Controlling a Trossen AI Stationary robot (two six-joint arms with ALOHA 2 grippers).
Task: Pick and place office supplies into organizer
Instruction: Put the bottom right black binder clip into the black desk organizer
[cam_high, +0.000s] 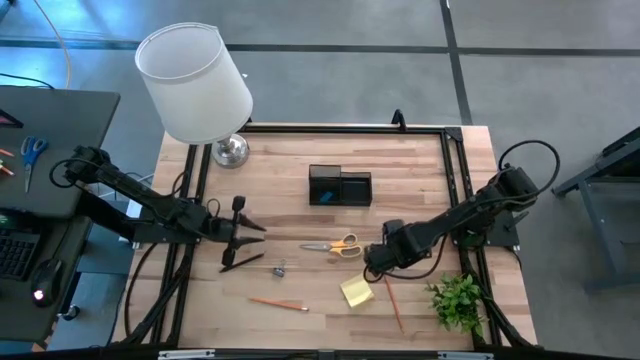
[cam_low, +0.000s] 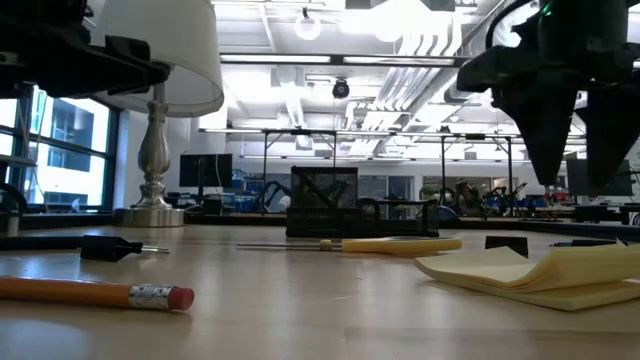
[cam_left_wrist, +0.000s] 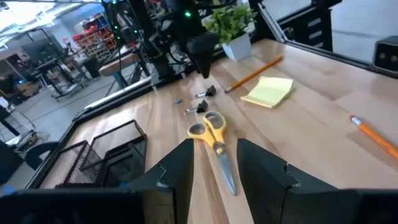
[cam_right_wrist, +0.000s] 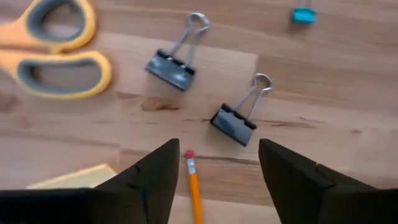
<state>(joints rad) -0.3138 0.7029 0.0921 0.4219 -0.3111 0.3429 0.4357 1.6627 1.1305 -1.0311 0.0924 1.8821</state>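
My right gripper (cam_right_wrist: 217, 165) hangs open over the table's near right part, fingers pointing down. Below it lie two black binder clips (cam_right_wrist: 176, 62) (cam_right_wrist: 239, 118) and the eraser end of an orange pencil (cam_right_wrist: 193, 180), none of them touched. A small teal binder clip lies beyond the clips. The yellow-handled scissors (cam_high: 335, 245) lie flat in the middle, and the yellow sticky-note pad (cam_high: 356, 291) lies nearer the front. The black organizer (cam_high: 340, 186) stands farther back. My left gripper (cam_high: 248, 238) stays open at the left, pointing toward the scissors (cam_left_wrist: 214, 140).
A white-shaded lamp (cam_high: 195, 85) stands at the far left corner and a small green plant (cam_high: 460, 300) at the near right. A second orange pencil (cam_high: 278, 303) lies near the front edge. A small dark item (cam_high: 279, 268) lies between it and the scissors.
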